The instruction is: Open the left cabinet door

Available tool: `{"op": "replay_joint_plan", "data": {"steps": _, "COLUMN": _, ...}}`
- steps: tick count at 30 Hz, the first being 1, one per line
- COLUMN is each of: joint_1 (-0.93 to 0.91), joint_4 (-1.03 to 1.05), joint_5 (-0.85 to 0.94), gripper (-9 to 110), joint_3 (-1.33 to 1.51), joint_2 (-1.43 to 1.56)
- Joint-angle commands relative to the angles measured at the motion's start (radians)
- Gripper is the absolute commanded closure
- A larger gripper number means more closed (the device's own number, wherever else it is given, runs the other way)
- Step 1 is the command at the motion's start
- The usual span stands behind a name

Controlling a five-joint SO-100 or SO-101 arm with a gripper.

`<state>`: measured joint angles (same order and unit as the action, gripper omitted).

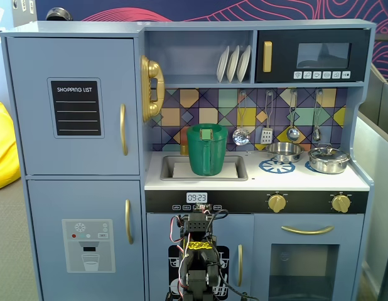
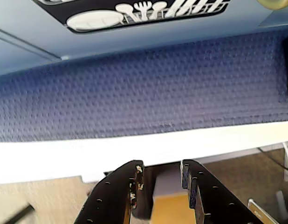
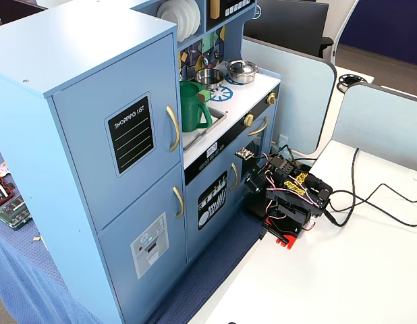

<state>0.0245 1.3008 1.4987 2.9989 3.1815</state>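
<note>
A fixed view: left cabinet door (image 1: 73, 105) closed, upper left, gold handle (image 1: 123, 129) vertical; arm folded low at the front. Wrist view: gripper (image 2: 161, 176) released, empty, above blue mat (image 2: 144, 88). Another fixed view: door (image 3: 121, 145) flush, arm well apart.

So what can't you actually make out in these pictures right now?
- Fingers: only the wrist view shows them, apart; in both fixed views the arm's body hides them.
- Shopping list door: what is behind it, since it sits shut in both fixed views.
- Dish-rack door: mostly covered by the arm in a fixed view; the wrist view cuts its picture off at the top edge.
</note>
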Motion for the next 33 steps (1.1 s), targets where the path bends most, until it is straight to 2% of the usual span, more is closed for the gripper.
{"op": "replay_joint_plan", "data": {"steps": 1, "joint_1": 0.052, "joint_4": -0.233, "joint_5": -0.002, "gripper": 101, "joint_3": -0.008, "joint_2": -0.005}}
{"op": "replay_joint_plan", "data": {"steps": 6, "joint_1": 0.137, "joint_4": -0.597, "joint_5": 0.109, "gripper": 101, "joint_3": -0.017, "joint_2": -0.006}}
{"op": "replay_joint_plan", "data": {"steps": 9, "joint_1": 0.215, "joint_4": -0.710, "joint_5": 0.156, "gripper": 101, "joint_3": -0.054, "joint_2": -0.006}}
{"op": "replay_joint_plan", "data": {"steps": 14, "joint_1": 0.351, "joint_4": -0.801, "joint_5": 0.117, "gripper": 100, "joint_3": -0.183, "joint_2": -0.006}}
{"op": "replay_joint_plan", "data": {"steps": 22, "joint_1": 0.508, "joint_4": -0.879, "joint_5": 0.176, "gripper": 97, "joint_3": -0.440, "joint_2": -0.107}}
{"op": "replay_joint_plan", "data": {"steps": 33, "joint_1": 0.569, "joint_4": -1.019, "joint_5": 0.066, "gripper": 78, "joint_3": -0.810, "joint_2": -0.440}}
